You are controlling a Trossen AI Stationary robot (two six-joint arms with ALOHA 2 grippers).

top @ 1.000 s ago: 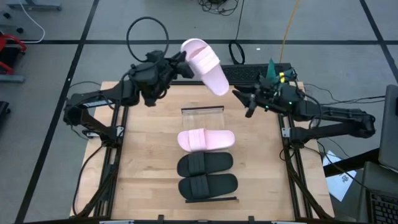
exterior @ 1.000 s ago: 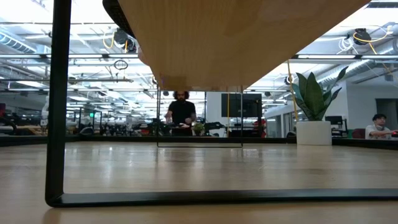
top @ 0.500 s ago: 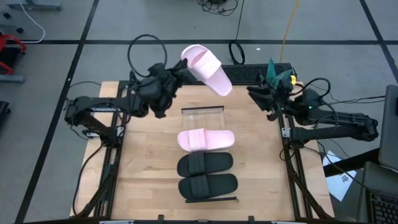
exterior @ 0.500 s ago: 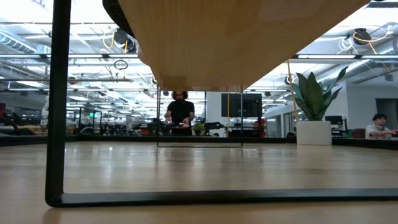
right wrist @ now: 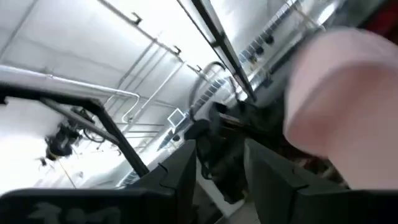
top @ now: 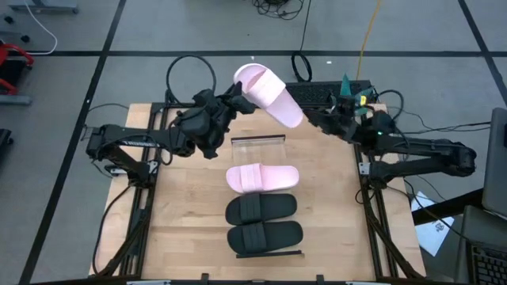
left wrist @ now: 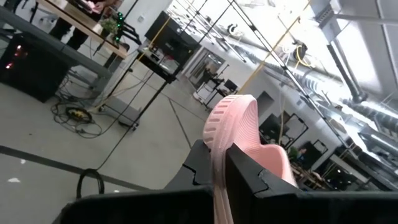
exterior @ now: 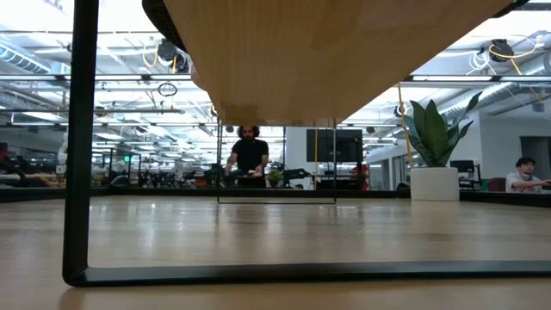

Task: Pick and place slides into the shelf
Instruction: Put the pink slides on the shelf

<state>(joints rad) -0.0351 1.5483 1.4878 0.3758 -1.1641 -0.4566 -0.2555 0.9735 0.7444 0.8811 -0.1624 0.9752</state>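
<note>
My left gripper (top: 235,96) is shut on a pale pink slide (top: 268,93), which it holds in the air above the far end of the shelf (top: 257,141). My right gripper (top: 311,119) is open and stands just right of the slide's lower end (top: 296,119). In the right wrist view that slide (right wrist: 342,93) is a blur beside the fingers, outside their gap. On the shelf lie the other pink slide (top: 262,177) and two black slides (top: 261,208) (top: 264,236), side by side, soles down. My left gripper pinches the pink slide's sole edge (left wrist: 219,163) between its two fingers (left wrist: 249,177), coming from the table's left. The slide is lifted clear and tilted, its length slanting from far-left to near-right. My right gripper: I cannot tell whether it touches the slide's lower end.
The low view looks under the shelf's wooden underside (exterior: 327,60), past its dark frame leg (exterior: 82,172). A person (exterior: 250,155) stands far off in the room. A keyboard (top: 317,93) lies past the table's far edge. A bare stretch of shelf (top: 257,152) lies beyond the pink slide.
My left gripper has carried the pink slide a little toward the table's right and near edges, still raised. My right gripper first drew back toward the right edge, then came back toward the slide's lower end.
</note>
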